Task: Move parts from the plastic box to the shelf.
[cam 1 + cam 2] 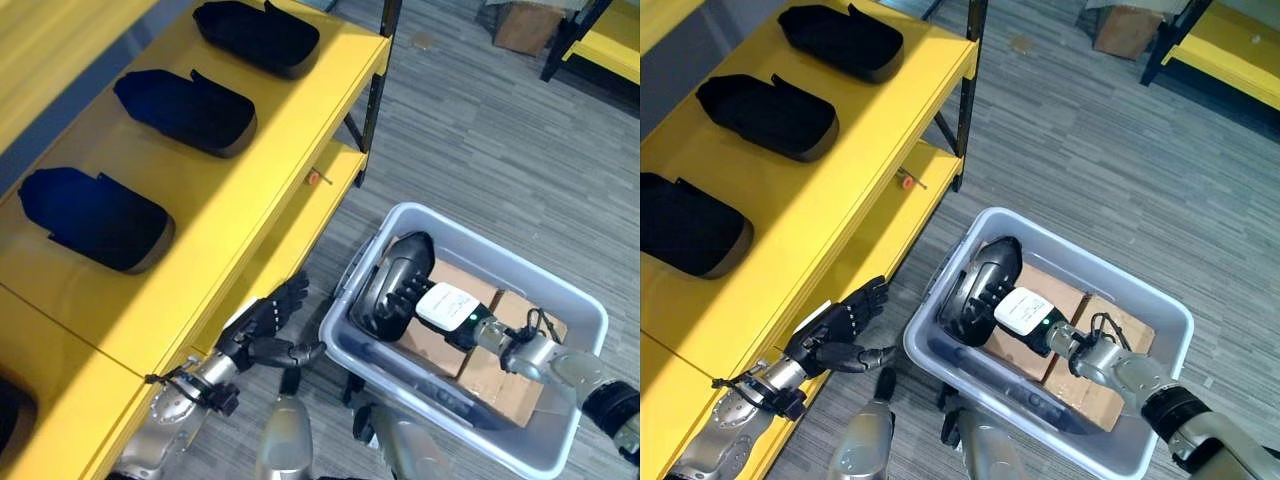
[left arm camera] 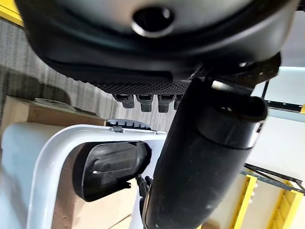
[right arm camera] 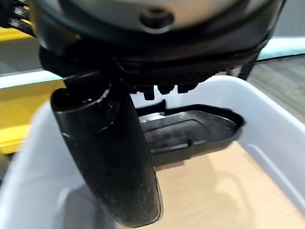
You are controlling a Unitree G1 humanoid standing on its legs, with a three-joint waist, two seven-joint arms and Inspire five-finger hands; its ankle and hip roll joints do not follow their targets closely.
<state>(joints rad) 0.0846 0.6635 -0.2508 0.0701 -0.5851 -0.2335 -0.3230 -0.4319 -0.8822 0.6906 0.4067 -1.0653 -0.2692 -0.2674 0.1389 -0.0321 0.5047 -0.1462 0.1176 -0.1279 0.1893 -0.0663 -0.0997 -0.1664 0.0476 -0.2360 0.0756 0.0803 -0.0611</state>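
A black moulded part (image 1: 416,250) leans in the left end of the pale plastic box (image 1: 520,265), on top of cardboard boxes (image 1: 500,385). My right hand (image 1: 397,293) reaches into the box and hovers just above that part with its fingers fairly straight. In the right wrist view the part (image 3: 190,131) shows just past the straight thumb (image 3: 109,157). My left hand (image 1: 265,325) hangs open between the box and the front edge of the yellow shelf (image 1: 270,150), holding nothing. Four similar black parts (image 1: 185,110) lie in a row on the shelf top.
A lower yellow shelf board carries a small red item (image 1: 314,178). A black upright post (image 1: 378,90) stands at the shelf corner. A cardboard box (image 1: 525,25) and another yellow rack (image 1: 610,40) stand on the grey floor at the far right.
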